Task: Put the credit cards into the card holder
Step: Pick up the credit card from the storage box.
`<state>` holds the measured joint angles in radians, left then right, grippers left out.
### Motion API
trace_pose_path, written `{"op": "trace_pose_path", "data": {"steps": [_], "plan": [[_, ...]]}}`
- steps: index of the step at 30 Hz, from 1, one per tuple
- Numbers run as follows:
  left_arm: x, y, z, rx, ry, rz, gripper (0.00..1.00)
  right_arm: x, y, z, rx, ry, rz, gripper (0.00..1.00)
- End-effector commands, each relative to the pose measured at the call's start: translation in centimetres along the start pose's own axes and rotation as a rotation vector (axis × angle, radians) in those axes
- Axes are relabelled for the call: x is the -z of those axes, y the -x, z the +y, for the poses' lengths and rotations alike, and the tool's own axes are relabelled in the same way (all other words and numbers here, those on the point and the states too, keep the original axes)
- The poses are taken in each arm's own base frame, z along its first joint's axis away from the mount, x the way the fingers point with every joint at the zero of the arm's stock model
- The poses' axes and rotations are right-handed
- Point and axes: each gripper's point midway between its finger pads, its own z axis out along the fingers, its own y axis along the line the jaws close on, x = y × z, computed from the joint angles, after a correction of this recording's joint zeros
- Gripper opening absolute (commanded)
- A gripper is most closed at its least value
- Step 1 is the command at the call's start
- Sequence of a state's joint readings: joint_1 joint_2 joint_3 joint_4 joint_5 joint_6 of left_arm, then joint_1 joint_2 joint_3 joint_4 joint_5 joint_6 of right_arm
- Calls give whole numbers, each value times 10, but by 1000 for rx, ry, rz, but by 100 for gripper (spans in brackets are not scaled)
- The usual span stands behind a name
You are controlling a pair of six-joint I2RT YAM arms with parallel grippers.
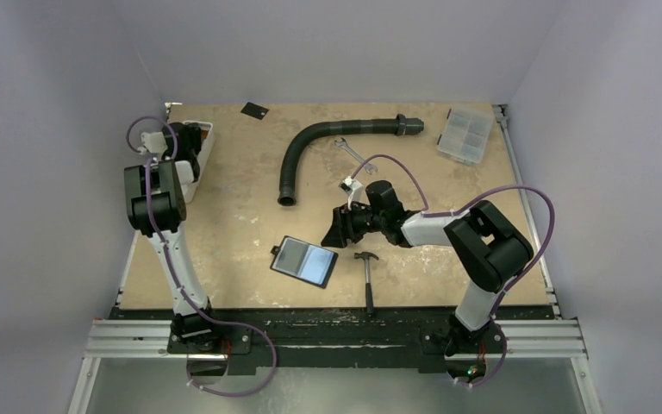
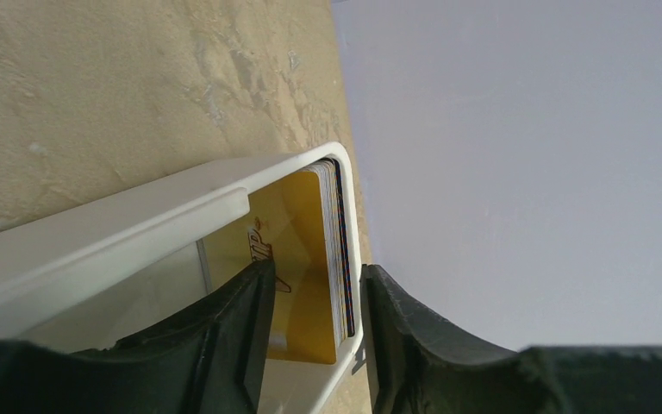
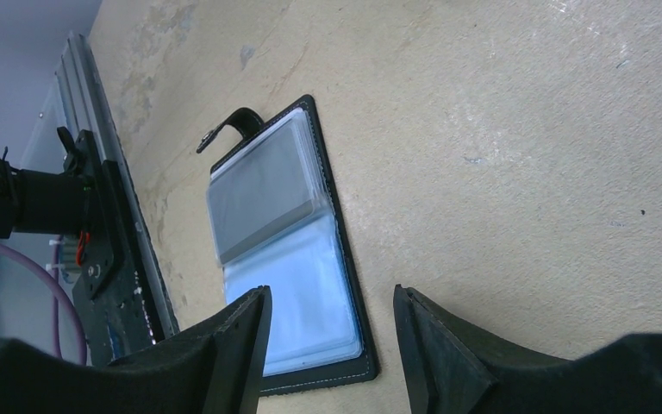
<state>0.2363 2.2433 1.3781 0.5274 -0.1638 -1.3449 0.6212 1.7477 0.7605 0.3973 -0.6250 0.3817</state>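
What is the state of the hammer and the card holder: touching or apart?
Apart. The top view shows a strip of bare table between the hammer and the card holder.

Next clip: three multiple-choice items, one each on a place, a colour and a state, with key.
1. The hammer lies: A) just right of the card holder; B) at the far edge; C) left of the card holder.
2. The front card in the white tray is: A) red; B) yellow; C) green.
3. The card holder is: A) snapped shut; B) lifted; C) lying open.
Key: A, side by side in the top view; B, its yellow face shows; C, clear pockets exposed.
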Motion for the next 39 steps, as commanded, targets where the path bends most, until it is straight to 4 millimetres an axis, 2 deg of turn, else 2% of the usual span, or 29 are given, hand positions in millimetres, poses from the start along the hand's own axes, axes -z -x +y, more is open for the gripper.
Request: {"op": "trace_pose_path", "data": {"steps": [1,12,23,39], "plan": [[-7,-1,-4,57,-64,8,42,-1,3,4,15,33,-14,61],[-2,7,-23,61,-116,-12,23,-1,4,6,14,45,-15,60],[5,16,-41,45,-123,-27,17,0,4,8,16,52,-17,60],[13,26,-61,37,-136,-28,1,2,5,10,18,58,-23,59]]}}
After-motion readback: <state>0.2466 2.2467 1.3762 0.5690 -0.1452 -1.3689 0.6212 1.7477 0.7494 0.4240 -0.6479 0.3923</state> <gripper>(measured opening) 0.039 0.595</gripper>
